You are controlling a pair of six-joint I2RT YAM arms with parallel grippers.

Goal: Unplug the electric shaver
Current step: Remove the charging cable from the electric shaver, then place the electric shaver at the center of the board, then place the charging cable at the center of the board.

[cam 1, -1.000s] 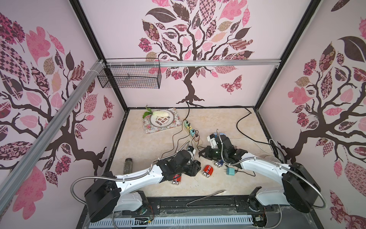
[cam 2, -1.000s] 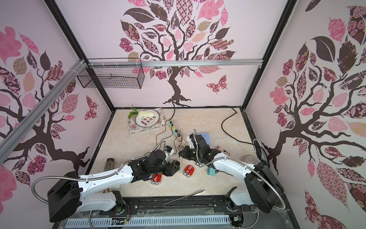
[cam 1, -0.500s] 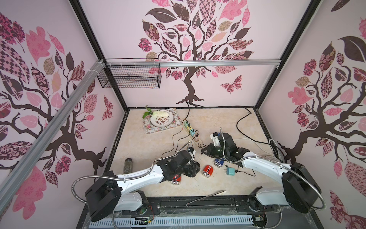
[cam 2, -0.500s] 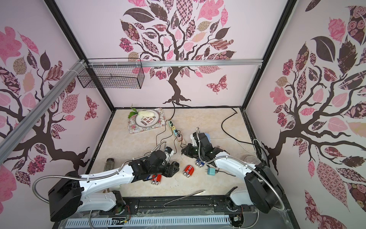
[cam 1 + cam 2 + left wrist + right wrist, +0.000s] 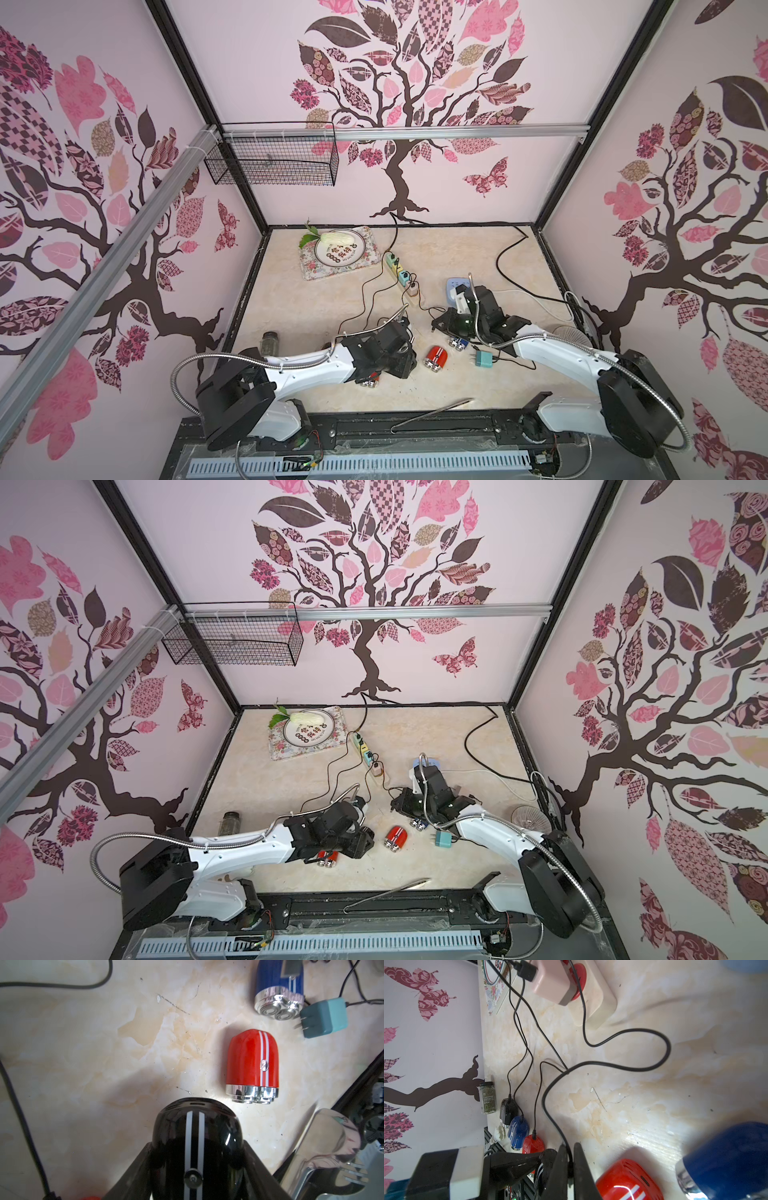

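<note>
The electric shaver (image 5: 197, 1147) is black with two white stripes. My left gripper (image 5: 196, 1176) is shut on its sides and holds it low over the table. The slot at the shaver's free end has no cable in it. My right gripper (image 5: 571, 1167) is shut on the black charging cable (image 5: 591, 1062) near its end, just beside the shaver (image 5: 548, 1160). The cable loops back to the pink adapter (image 5: 552, 980) in the power strip (image 5: 593, 1005). In both top views the left gripper (image 5: 405, 365) (image 5: 361, 843) and right gripper (image 5: 438, 326) (image 5: 397, 804) are near each other at the front middle.
A red shaver (image 5: 436, 356), a blue shaver (image 5: 457, 343) and a teal adapter (image 5: 484, 358) lie between the arms. More shavers (image 5: 518, 1130) with cables lie under the left arm. A spice jar (image 5: 269, 340), a plate on a tray (image 5: 309, 270) and metal tongs (image 5: 432, 413) are further off.
The right wrist has shifted slightly to the right, with the cable still in its grip. The left arm has shifted slightly toward the middle, and the black shaver has stayed about where it was.
</note>
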